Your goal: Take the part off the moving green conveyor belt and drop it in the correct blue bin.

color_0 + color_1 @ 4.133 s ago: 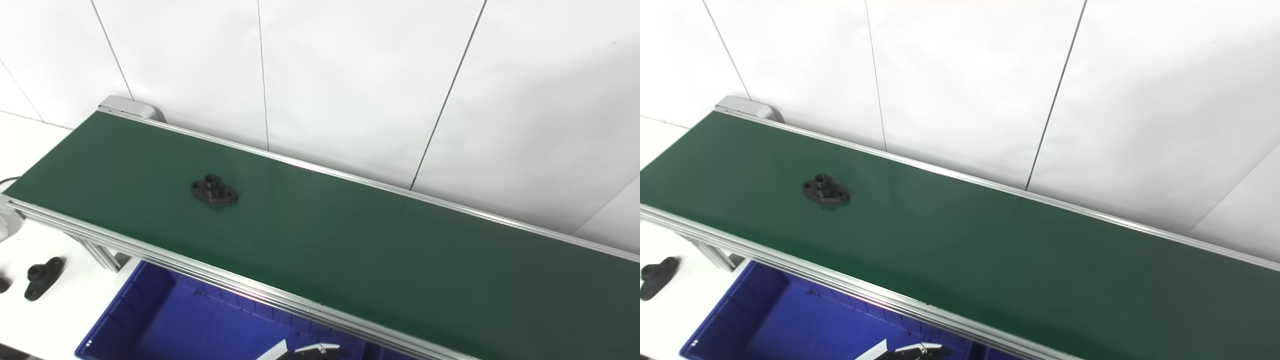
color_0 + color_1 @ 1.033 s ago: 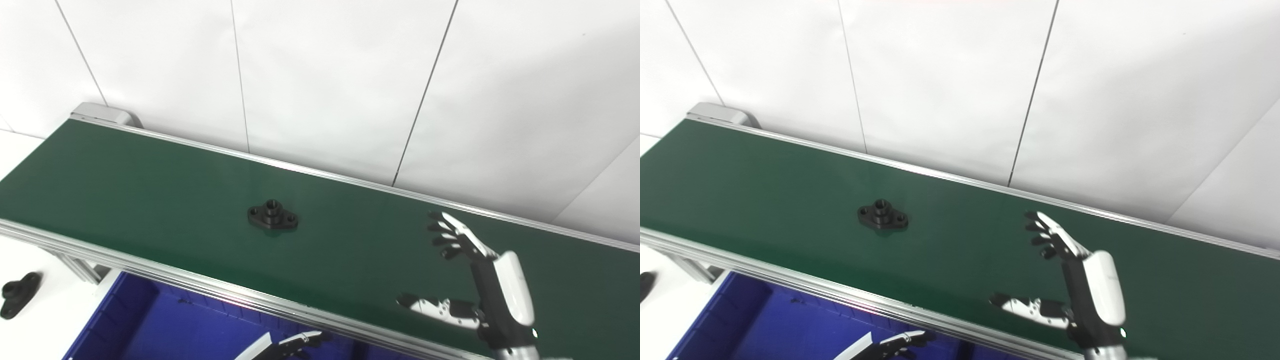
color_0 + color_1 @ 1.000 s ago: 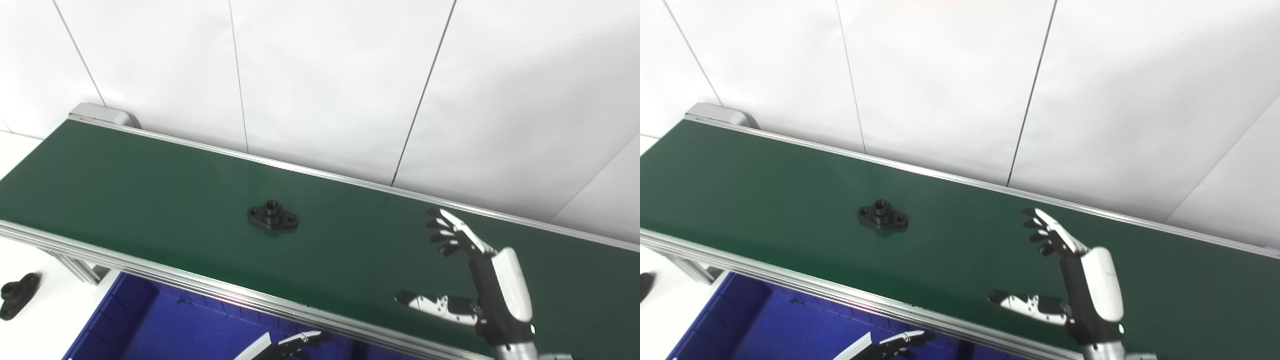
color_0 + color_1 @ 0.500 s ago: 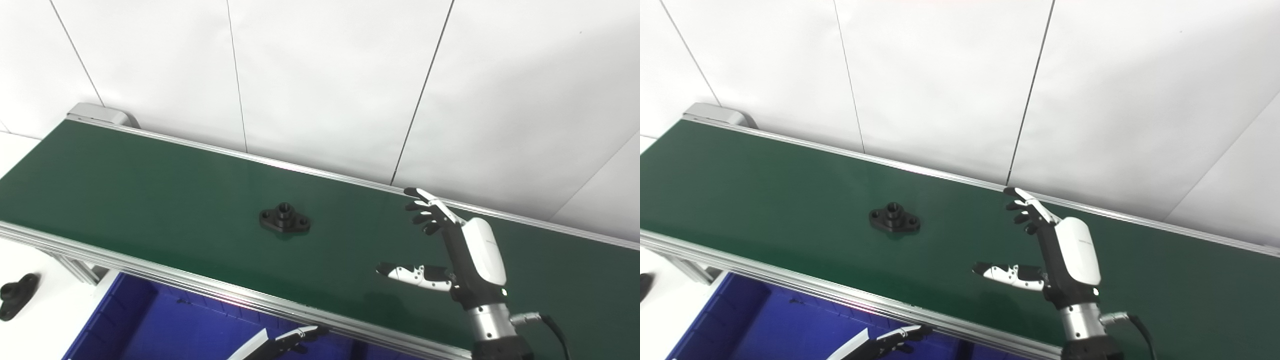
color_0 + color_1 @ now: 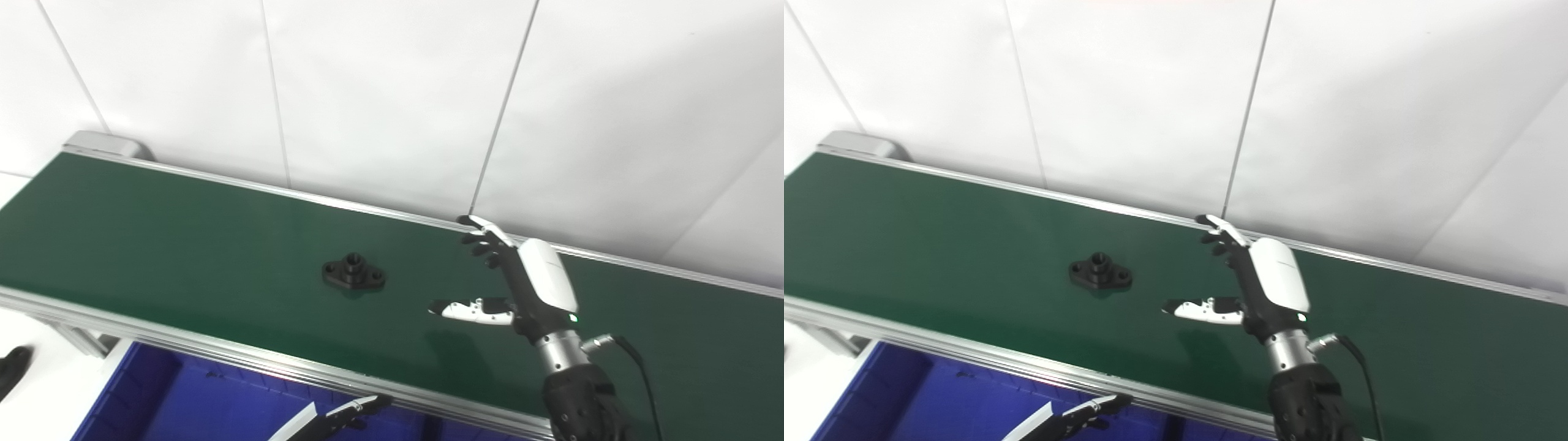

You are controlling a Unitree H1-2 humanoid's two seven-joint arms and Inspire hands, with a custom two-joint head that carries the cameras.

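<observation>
The right hand (image 5: 530, 288) spreads its fingers (image 5: 484, 236) and thumb apart, empty, above the green conveyor belt (image 5: 184, 245). Left of it the black flanged part (image 5: 354, 273) lies flat, long axis along the belt, boss upward. The left hand (image 5: 343, 416), fingers apart, shows over the blue bin (image 5: 184, 398).

The right robot hand (image 5: 527, 288) has a glossy white shell over its back, black-tipped fingers (image 5: 484, 236) with white further back, and a white thumb with dark segments. A small green light glows at 6 o'clock of the shell. Below sit a silver metal wrist, a black cable and a black forearm. The left robot hand (image 5: 334, 421) shows black and white.
</observation>
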